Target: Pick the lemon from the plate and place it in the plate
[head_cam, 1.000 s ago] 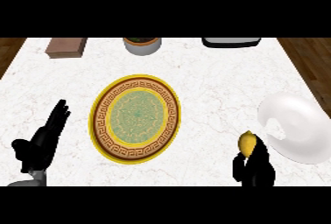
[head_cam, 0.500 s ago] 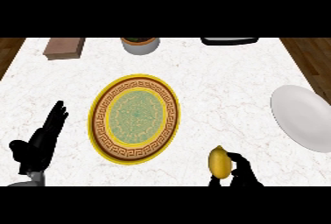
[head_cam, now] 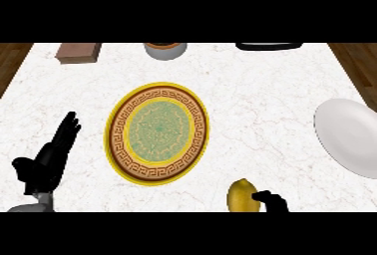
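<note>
The yellow lemon (head_cam: 242,195) is at the view's lower edge, right of the patterned plate, held up off the counter by my right hand (head_cam: 273,201), whose thumb and fingers curl round its right side. Most of that hand is hidden below the edge. The gold-rimmed plate with a green centre (head_cam: 157,132) lies at the counter's middle, with nothing on it. A plain white plate (head_cam: 349,135) sits at the right edge, bare as well. My left hand (head_cam: 49,158) rests open at the lower left, fingers straight and pointing up, left of the patterned plate.
Along the counter's far edge stand a brown wooden block (head_cam: 78,52), a grey plant pot and a dark flat object (head_cam: 270,46). Wooden floor shows past the counter's left and right edges.
My right hand has carried the lemon from the white plate's left rim leftward and toward me, closer to the patterned plate. The view has shifted a little. My left hand stays put.
</note>
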`<state>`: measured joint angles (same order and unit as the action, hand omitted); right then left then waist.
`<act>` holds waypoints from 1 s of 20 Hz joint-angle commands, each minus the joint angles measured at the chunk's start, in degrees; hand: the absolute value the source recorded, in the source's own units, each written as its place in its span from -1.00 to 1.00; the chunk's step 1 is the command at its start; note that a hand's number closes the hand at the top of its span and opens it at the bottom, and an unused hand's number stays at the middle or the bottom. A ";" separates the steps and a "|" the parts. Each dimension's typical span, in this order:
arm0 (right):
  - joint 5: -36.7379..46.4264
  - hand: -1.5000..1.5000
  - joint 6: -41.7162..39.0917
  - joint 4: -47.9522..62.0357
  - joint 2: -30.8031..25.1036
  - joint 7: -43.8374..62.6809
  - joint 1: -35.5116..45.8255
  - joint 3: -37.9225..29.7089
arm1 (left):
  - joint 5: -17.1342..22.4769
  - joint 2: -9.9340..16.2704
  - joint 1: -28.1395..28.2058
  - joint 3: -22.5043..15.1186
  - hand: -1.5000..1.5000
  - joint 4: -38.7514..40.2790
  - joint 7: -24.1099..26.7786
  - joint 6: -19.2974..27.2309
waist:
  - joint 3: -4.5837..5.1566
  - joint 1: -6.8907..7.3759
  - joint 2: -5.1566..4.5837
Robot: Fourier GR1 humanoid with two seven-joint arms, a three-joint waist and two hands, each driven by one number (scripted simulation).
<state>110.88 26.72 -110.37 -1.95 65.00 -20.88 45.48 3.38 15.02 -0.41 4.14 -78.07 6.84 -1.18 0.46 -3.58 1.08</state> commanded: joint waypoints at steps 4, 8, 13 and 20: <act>3.61 1.00 -12.01 -4.40 1.76 13.94 5.00 9.37 | -0.64 -0.37 -1.02 -1.10 0.00 -0.28 0.42 -0.45 | -0.24 2.84 -0.96; -1.11 1.00 -12.12 -3.27 1.64 13.73 9.66 7.98 | 0.40 0.18 -2.63 -0.64 0.00 -0.21 -0.77 -1.51 | -0.33 4.06 -1.45; -5.06 1.00 -10.74 -1.20 1.54 12.90 13.53 6.70 | -0.02 -0.85 -3.88 -2.13 0.00 -0.35 -0.70 -1.88 | -0.42 4.93 -1.80; -11.11 1.00 -11.06 1.98 1.60 12.24 19.38 1.18 | -1.12 -2.17 -3.82 -3.61 0.00 -0.64 -0.31 -1.21 | -0.49 6.57 -2.28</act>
<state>104.99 17.58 -107.27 -6.50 66.60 -7.90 49.46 2.55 13.46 -3.90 1.25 -78.39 6.62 -2.47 0.00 2.24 -1.03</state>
